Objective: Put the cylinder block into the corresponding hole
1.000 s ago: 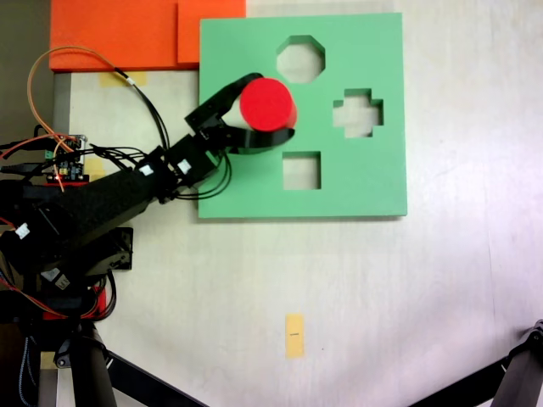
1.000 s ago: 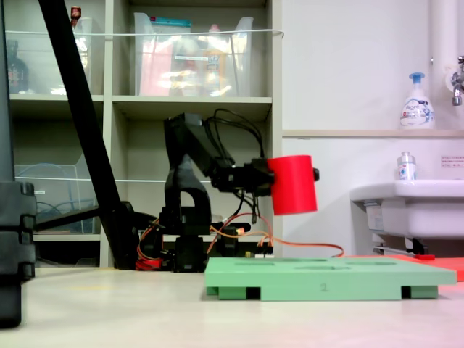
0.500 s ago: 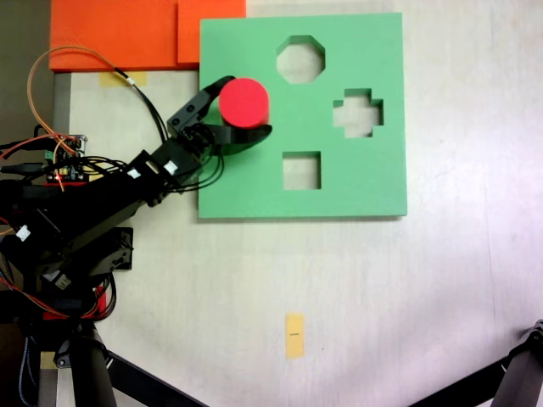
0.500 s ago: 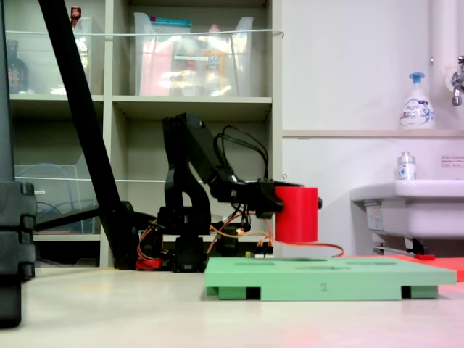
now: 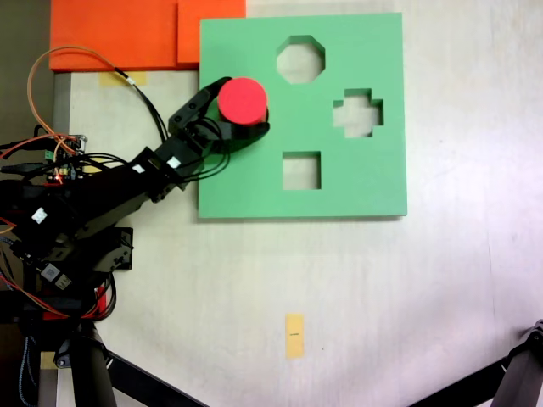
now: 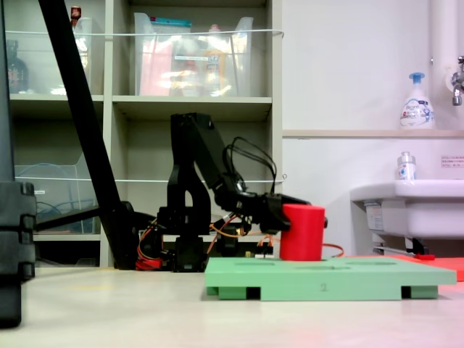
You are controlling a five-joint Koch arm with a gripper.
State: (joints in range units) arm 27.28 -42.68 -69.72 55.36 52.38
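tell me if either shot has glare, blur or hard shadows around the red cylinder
In the fixed view from above, the light is soft and even: the red cylinder is sharp, with no glare and hardly any shadow on the green foam board. In the side fixed view, the cylinder looks slightly soft-edged, and the gripper is dark against the wall, its detail lost.

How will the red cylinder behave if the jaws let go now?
The cylinder stands upright with its base at the green board, so it probably stays put. It looks like foam: likely light and slightly squashy. Tipped on its side, it could roll.
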